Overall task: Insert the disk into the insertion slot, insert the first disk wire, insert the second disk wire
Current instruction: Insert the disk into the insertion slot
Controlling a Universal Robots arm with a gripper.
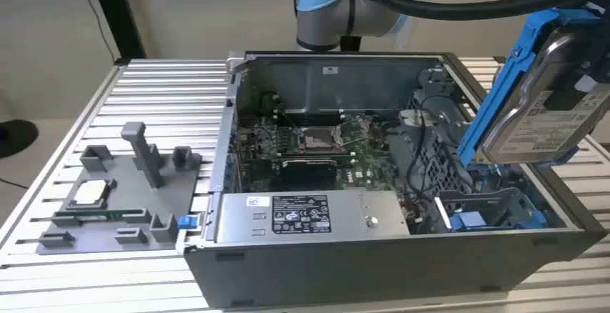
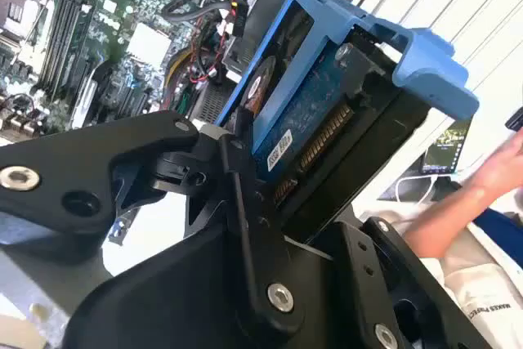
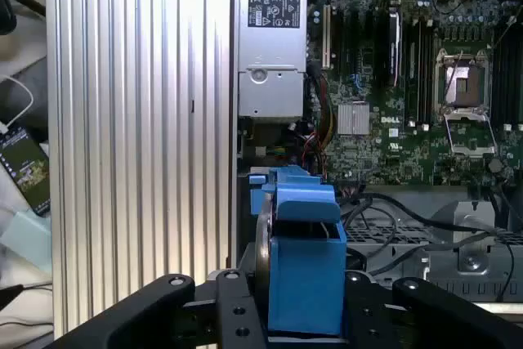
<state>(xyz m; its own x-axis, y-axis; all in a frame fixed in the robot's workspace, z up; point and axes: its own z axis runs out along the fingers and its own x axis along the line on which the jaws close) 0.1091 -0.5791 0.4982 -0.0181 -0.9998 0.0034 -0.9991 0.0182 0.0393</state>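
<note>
Within the gripper (image 3: 299, 320), clamped tight, sits the disk (image 3: 302, 259), held on edge in its blue frame. Below the gripper, well apart, the insertion slot (image 1: 496, 202) lies inside the open computer case (image 1: 381, 263).

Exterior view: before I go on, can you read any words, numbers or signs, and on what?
No text is readable.
On the disk: white label, lines of print, too small to read.
On the grey box: black-and-white label, too small; white sticker beside it, blurred.
On the computer case, back wall: small white sticker, blurred.
</note>
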